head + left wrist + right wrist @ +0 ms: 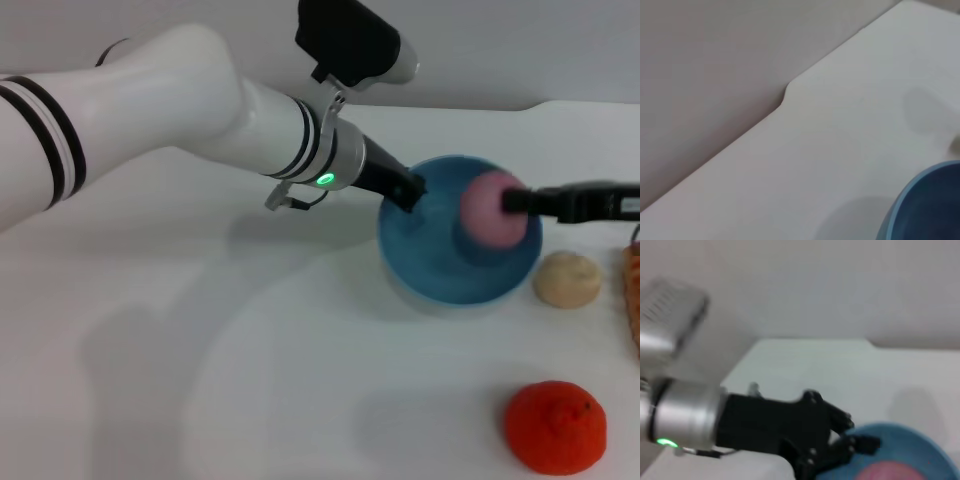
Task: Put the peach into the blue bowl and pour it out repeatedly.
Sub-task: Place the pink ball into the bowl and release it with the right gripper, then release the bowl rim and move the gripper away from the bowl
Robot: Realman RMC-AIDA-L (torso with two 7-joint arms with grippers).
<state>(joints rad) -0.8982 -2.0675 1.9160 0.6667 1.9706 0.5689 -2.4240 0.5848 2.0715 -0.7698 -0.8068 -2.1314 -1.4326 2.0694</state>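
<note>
The left gripper [408, 190] is clamping the blue bowl [440, 275] by its rim. The right gripper [512, 202] is closed around the peach [487, 210], holding it above the bowl's hollow.

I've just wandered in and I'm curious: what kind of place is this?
Probably a robot test bench: a bare white table against a plain wall, where the left gripper holds a blue bowl while the right gripper holds a peach over it.

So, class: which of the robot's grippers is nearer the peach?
Right. The right gripper reaches in from the right and holds the peach over the blue bowl. The left gripper grips the bowl's far-left rim, across the bowl from the peach.
</note>
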